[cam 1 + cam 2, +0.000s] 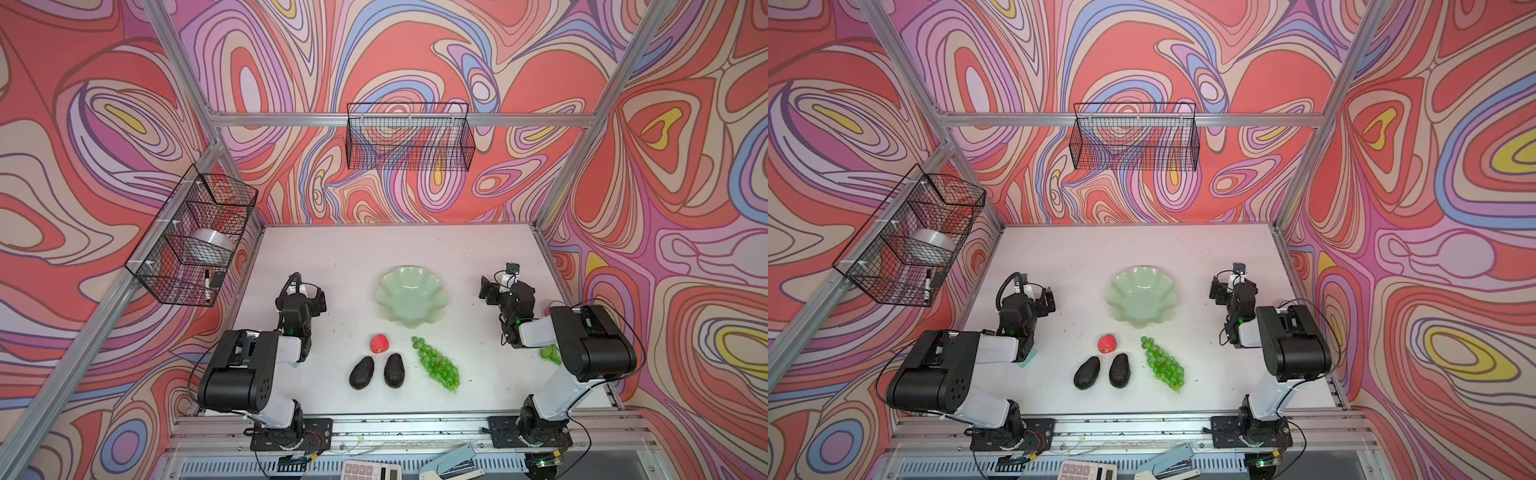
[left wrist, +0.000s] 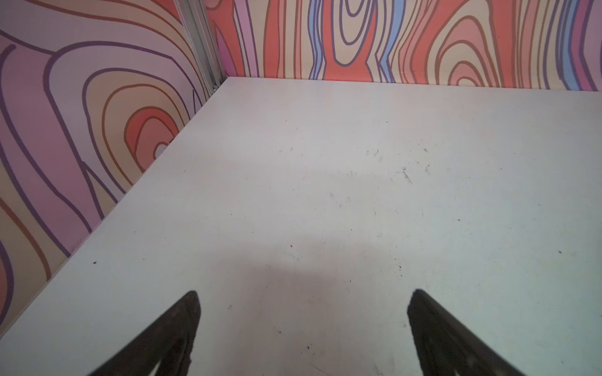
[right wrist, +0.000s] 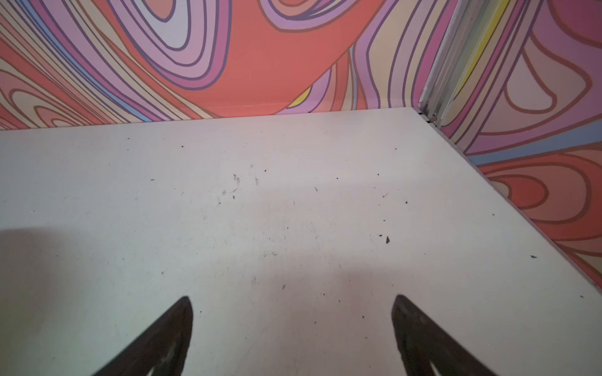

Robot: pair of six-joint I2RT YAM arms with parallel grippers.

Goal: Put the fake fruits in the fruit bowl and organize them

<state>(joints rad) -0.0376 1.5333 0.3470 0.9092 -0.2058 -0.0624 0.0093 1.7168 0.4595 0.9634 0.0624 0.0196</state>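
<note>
Here, left gripper (image 2: 304, 292) spread wide, holding nothing, right gripper (image 3: 292, 297) likewise, over white table (image 2: 325, 162).

fruit bowl (image 1: 409, 297): mint, scalloped, upright | strawberry (image 1: 380, 343), avocados (image 1: 394, 370), grapes (image 1: 436, 363): lying near, outside it

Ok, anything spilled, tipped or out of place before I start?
Nothing stands out. The fruit bowl sits upright and empty; the strawberry, two avocados and the grapes lie intact on the table near it.

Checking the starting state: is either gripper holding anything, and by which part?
Nothing is held: left gripper and right gripper are both open above the table.
</note>
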